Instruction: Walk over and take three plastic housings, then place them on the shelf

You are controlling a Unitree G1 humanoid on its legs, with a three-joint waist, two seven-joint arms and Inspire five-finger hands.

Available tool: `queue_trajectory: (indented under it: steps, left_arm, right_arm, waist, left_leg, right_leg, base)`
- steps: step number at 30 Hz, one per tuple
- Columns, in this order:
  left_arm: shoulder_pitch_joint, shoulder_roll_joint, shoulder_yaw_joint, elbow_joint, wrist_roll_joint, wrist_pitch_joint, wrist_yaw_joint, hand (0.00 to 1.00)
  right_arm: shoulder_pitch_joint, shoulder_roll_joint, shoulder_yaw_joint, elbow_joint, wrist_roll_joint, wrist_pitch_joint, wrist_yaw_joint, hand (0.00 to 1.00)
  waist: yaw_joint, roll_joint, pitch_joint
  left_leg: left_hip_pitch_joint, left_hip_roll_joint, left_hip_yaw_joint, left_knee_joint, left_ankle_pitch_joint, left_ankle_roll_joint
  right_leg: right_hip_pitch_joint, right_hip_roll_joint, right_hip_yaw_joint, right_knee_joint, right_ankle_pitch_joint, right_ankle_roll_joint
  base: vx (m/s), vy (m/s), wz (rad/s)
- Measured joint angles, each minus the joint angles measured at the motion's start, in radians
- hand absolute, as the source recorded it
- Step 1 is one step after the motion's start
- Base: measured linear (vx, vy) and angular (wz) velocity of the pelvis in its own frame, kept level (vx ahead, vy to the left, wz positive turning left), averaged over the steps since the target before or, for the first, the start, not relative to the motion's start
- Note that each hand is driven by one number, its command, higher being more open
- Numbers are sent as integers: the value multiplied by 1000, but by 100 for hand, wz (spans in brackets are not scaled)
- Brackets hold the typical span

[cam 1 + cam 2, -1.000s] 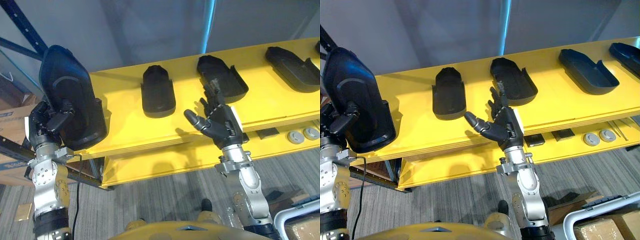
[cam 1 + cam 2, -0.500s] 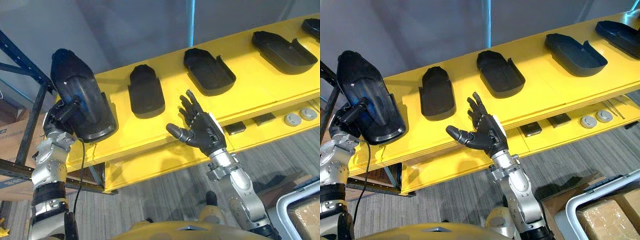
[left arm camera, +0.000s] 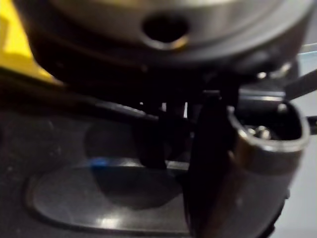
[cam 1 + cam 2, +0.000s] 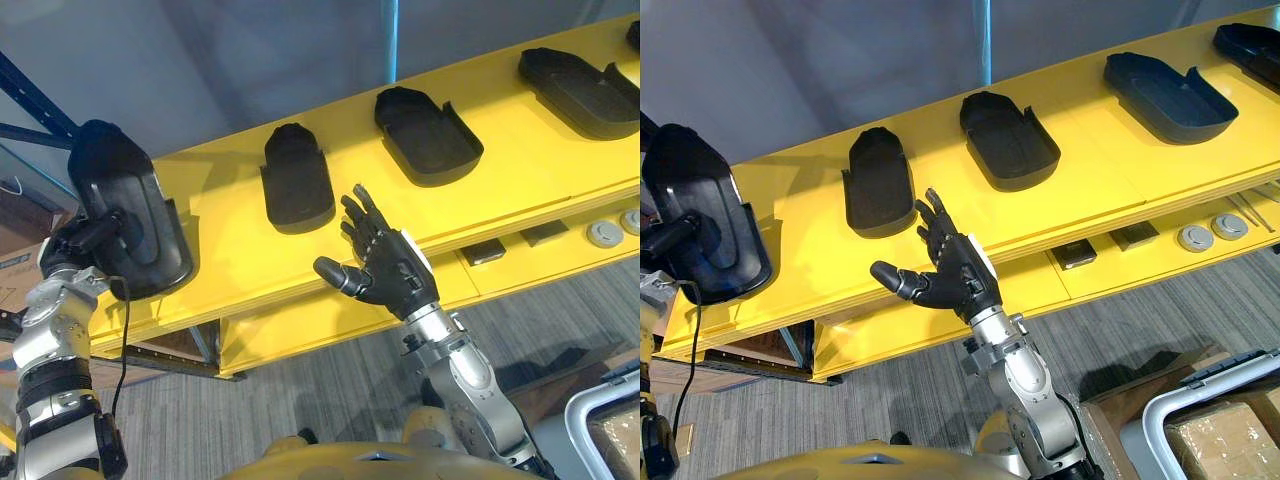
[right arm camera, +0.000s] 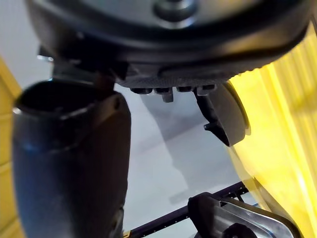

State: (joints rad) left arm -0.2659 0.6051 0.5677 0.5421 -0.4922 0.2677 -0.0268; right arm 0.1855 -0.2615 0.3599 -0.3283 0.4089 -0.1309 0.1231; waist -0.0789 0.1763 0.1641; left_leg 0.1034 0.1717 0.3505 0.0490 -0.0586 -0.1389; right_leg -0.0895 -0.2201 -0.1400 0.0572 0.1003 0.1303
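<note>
My left hand is shut on a large black plastic housing, held tilted over the left end of the yellow shelf; the same housing shows close up past the hand's thumb in the left wrist view. Several more black housings lie in a row on the shelf: one left of centre, one in the middle, one at the right. My right hand hovers open and holds nothing, in front of the shelf's edge below the left-of-centre housing.
A lower yellow ledge holds small dark blocks and round grey discs. A blue rack post rises at the far left. A grey bin with a cardboard box sits on the carpet at lower right.
The camera has shifted. My left hand has lowered the held housing toward the shelf's left end, and my right hand has drifted left and a little lower, still open.
</note>
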Motion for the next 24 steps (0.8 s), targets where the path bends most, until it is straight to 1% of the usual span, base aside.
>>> queue_trajectory:
  steps: [3,6,9,11,13,14,16,18,19,20,22,23,24]
  left_arm:
    - [0,3,30,19,38,17,-20,0]
    - [-2,18,37,46,70,20,-44,0]
    - [-14,28,36,59,70,22,-59,0]
    - [-40,28,33,70,66,22,-67,0]
    - [-64,28,21,89,1,23,-71,0]
    - [-66,28,14,90,-21,23,-72,0]
    - [-93,27,-31,107,-102,34,-69,0]
    - [-95,25,-64,117,-152,44,-69,0]
    - [-94,19,-79,119,-181,48,-66,100]
    - [-101,16,-83,114,-212,44,-64,100]
    - [-110,16,-84,114,-223,43,-52,100]
    - [-116,13,-84,114,-226,34,-34,100]
    - [-120,11,-84,114,-227,29,-27,100]
  right_arm:
    - [1,-2,3,-1,1,12,-13,100]
    - [-1,-4,3,-2,1,26,-23,100]
    - [-4,-16,3,-5,3,33,-23,100]
    - [-8,-20,1,-28,10,37,-23,100]
    - [-23,-22,1,-76,13,37,-17,100]
    - [-29,-22,0,-86,20,37,-16,100]
    - [-69,-22,-12,-101,41,36,-3,100]
    - [-90,-23,-19,-101,42,36,5,100]
    - [-98,-23,-21,-101,43,36,8,100]
    - [-103,-24,-26,-102,45,36,17,100]
    - [-106,-33,-34,-102,45,36,21,100]
    - [-113,-49,-34,-103,45,36,25,100]
    - [-114,-54,-36,-103,45,36,25,100]
  waist:
    - [0,9,4]
    - [-4,16,8]
    - [-8,16,13]
    - [-8,13,36]
    - [-15,8,65]
    - [-17,7,66]
    - [-23,-5,79]
    - [-31,-8,85]
    - [-32,-10,89]
    - [-32,-10,95]
    - [-32,-7,101]
    - [-34,-6,116]
    - [-34,-5,118]
  left_leg:
    - [-4,-1,-5,1,0,0]
    - [-12,-2,-6,3,1,1]
    - [-27,-2,-6,12,1,1]
    - [-30,-2,-5,18,1,1]
    - [-46,-5,-4,25,2,3]
    - [-58,-5,-4,31,1,3]
    - [-79,-6,-5,37,4,6]
    - [-79,-6,-5,37,5,6]
    - [-79,-7,-3,37,5,5]
    - [-79,-7,2,37,5,5]
    - [-79,-7,8,37,5,5]
    - [-75,-7,9,38,5,6]
    - [-77,-7,10,38,5,5]
  right_leg:
    - [-9,-5,-4,21,-16,0]
    - [-29,-7,-1,49,-31,-2]
    - [-55,-11,3,81,-49,-2]
    - [-68,-14,9,104,-57,-5]
    - [-90,-20,10,124,-66,-1]
    - [-101,-22,10,128,-66,-1]
    - [-121,-23,14,136,-63,-4]
    - [-125,-23,16,142,-65,-6]
    - [-134,-24,21,153,-67,-5]
    - [-146,-24,28,170,-73,-3]
    - [-156,-24,34,186,-82,-2]
    - [-160,-24,36,201,-91,-3]
    - [-166,-24,37,206,-94,-3]
  base:
    - [-7,0,6]
    - [-5,-1,1]
    - [0,0,0]
    - [-15,-6,-1]
    - [-55,-14,2]
    - [-52,-21,5]
    - [-24,-22,4]
    - [0,0,0]
    - [9,-5,-6]
    - [13,-8,-7]
    - [14,-21,-6]
    - [7,-28,-4]
    - [-1,-30,-4]
